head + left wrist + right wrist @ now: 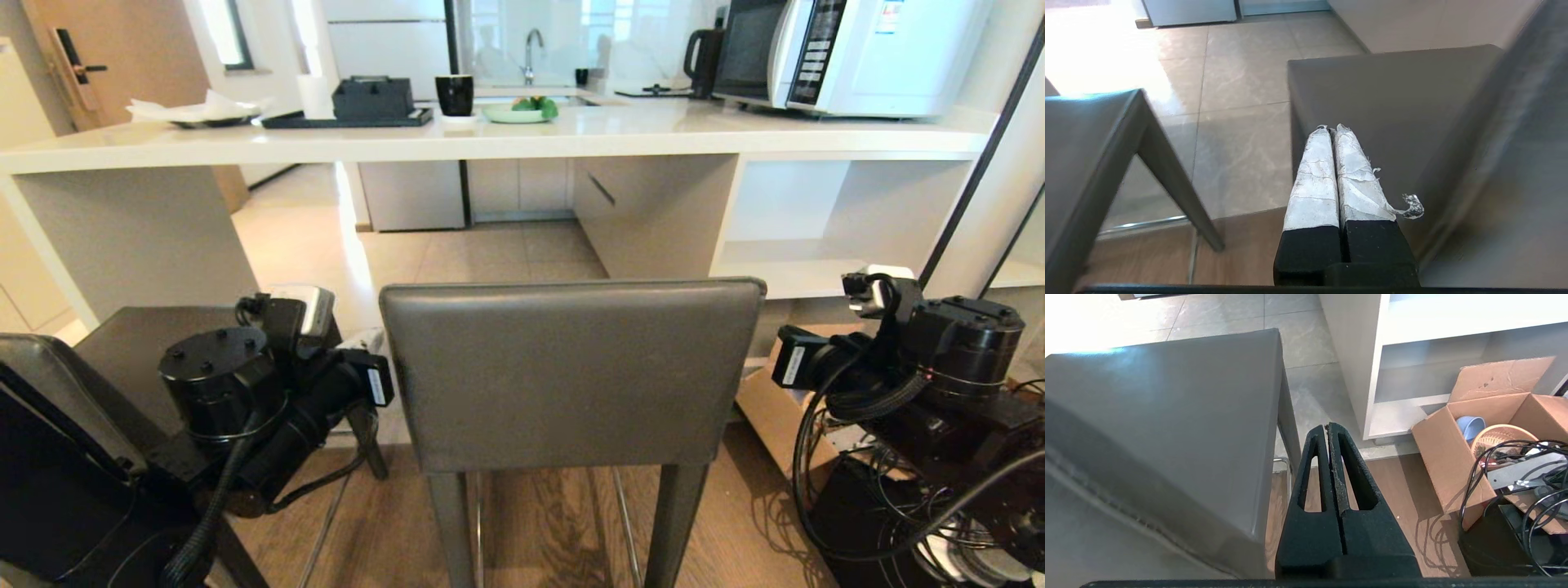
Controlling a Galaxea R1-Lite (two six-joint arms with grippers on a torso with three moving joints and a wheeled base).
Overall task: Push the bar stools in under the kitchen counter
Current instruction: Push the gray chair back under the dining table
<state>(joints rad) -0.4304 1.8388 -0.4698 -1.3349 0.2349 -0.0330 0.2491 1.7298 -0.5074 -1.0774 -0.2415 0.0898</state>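
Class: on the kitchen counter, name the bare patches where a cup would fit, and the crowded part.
The kitchen counter is bare along its near edge and between the green plate and the microwave. It is crowded at the left rear: black tray, black mug.

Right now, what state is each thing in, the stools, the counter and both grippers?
Centre bar stool: upright, not yet under the counter.
Left bar stool: upright, beside the left arm, also out.
Kitchen counter: open space beneath it.
Left gripper: shut, empty, beside the centre stool's seat.
Right gripper: shut, empty, beside the seat's other side.
Cardboard box: open, on the floor.
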